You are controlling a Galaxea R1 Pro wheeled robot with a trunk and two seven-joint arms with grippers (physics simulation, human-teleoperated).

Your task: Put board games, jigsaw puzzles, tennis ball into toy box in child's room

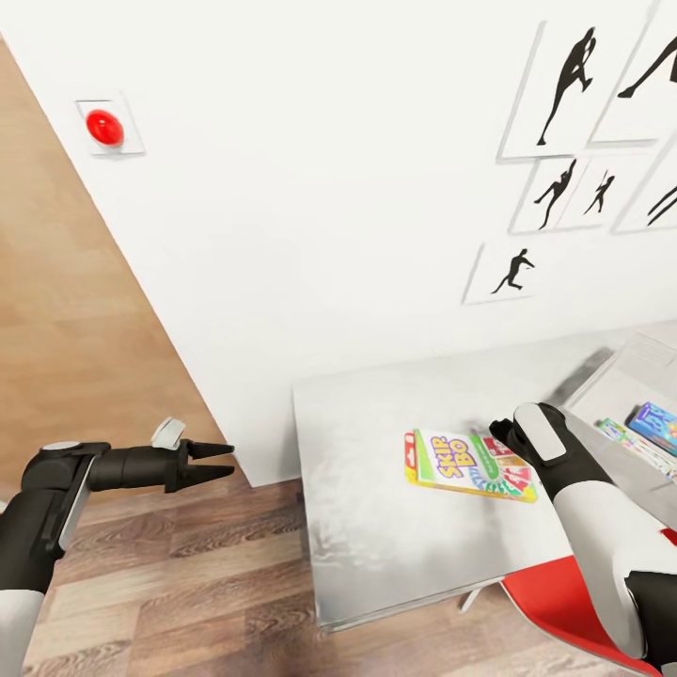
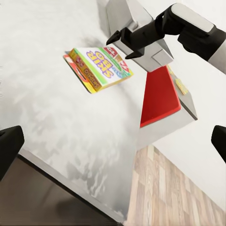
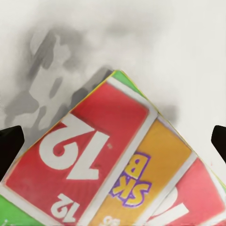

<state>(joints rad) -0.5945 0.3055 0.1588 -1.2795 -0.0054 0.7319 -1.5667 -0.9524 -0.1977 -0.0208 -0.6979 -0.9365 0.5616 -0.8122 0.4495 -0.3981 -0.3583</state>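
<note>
A yellow-green-red board game (image 1: 467,464) with Skip-Bo lettering lies flat on the pale grey table (image 1: 376,508). My right gripper (image 1: 501,434) hovers open just above the game's right end, its fingers spread wide over the red "12" card art (image 3: 80,150). From the left wrist the same game (image 2: 96,68) shows with the right gripper (image 2: 120,44) above its far edge. My left gripper (image 1: 214,462) hangs open over the wooden floor, left of the table and holding nothing. The light grey toy box (image 1: 628,376) sits at the right edge, with a blue board game (image 1: 655,421) inside.
A red chair (image 1: 555,602) stands at the table's near right corner, under my right arm. A white wall with a red round button (image 1: 104,128) and silhouette pictures (image 1: 564,89) lies behind the table. Wooden floor (image 1: 188,583) stretches to the left.
</note>
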